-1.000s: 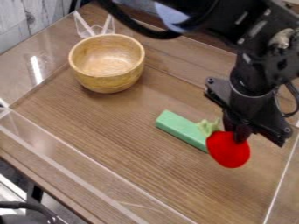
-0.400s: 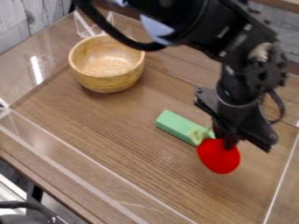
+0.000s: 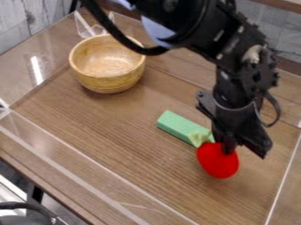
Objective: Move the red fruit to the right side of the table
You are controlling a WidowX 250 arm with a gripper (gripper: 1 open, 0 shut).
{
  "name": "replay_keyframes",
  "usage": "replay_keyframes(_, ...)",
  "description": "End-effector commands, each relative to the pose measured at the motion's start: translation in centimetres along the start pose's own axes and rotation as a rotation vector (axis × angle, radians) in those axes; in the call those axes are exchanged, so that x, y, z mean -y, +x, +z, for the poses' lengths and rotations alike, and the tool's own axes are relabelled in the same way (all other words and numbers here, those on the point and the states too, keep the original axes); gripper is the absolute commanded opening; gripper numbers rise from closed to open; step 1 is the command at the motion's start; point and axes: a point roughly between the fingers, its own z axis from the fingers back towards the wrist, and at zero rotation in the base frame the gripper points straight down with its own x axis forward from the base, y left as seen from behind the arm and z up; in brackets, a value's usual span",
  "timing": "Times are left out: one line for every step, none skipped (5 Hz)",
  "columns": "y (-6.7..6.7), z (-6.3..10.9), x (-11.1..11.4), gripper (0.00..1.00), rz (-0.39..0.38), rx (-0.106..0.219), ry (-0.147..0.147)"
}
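Camera view: gripper clenched on 1 red fruit from above, low over table near right wall, just beside green block; likely poised for set-down

I see even, bright overhead light; soft shadows sit close beneath objects on the tabletop, pale glare streaks the acrylic walls, slight overall blur.

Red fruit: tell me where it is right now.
In the camera view the red fruit sits low on the right of the table, clamped in the gripper, just right of the green block.
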Motion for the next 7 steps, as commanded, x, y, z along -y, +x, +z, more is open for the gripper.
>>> replay_keyframes(0.9,0.4,0.4,0.00,0.011,0.031,0.005)
replay_keyframes(1.3,0.6,-0.3,0.00,-0.003,0.039,0.011)
replay_keyframes(1.7,0.9,-1.1,0.00,-0.014,0.047,0.016)
replay_keyframes(1.8,2.4,-0.8,0.00,-0.029,0.056,0.026)
replay_keyframes(1.8,3.6,-0.3,0.00,-0.046,0.061,0.024)
replay_keyframes(1.8,4.1,0.5,0.00,-0.067,0.051,0.012)
replay_keyframes(1.8,4.1,0.3,0.00,-0.071,0.039,0.000)
